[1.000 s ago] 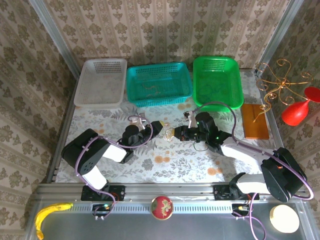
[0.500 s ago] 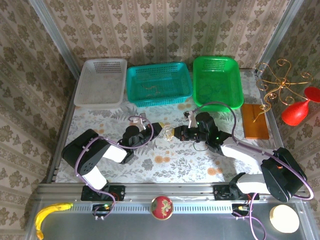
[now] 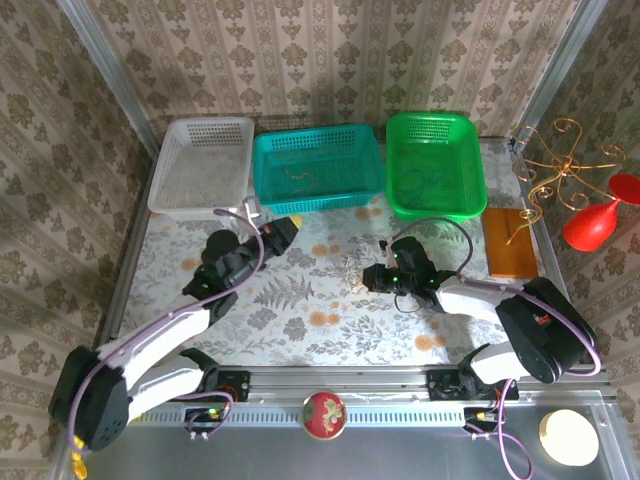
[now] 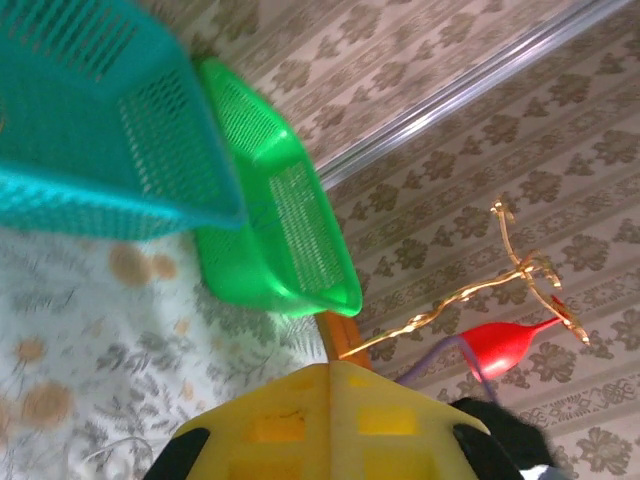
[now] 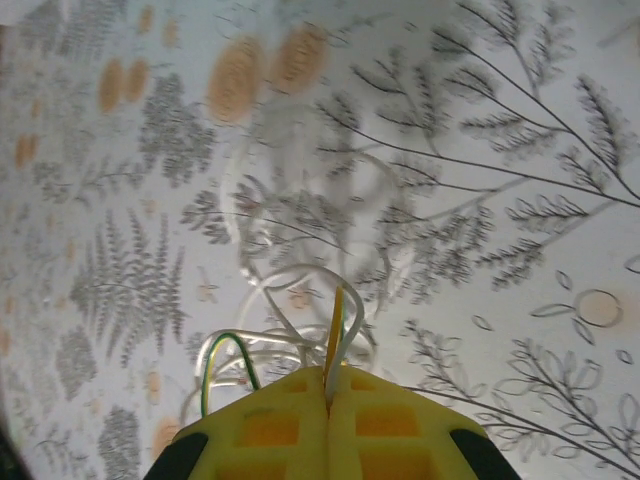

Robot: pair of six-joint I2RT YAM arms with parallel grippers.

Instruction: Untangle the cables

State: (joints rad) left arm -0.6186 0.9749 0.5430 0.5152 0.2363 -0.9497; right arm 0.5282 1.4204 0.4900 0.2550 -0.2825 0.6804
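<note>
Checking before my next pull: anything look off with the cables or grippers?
One oddity: the left gripper is shut near the teal basket with no cable visible between its fingers. The cables, a whitish clump, are pinched by the right gripper alone.

Table layout, far edge to centre.
The left basket (image 3: pixel 203 165), middle basket (image 3: pixel 330 202) and right basket (image 3: pixel 438 205) stand side by side along the table's (image 3: pixel 300 330) far edge. A board (image 3: pixel 511 242) lies at the right edge, by the front right corner of the right basket. The cables (image 3: pixel 352 272) lie near the centre, with the right gripper (image 3: pixel 366 279) at their right side.
</note>
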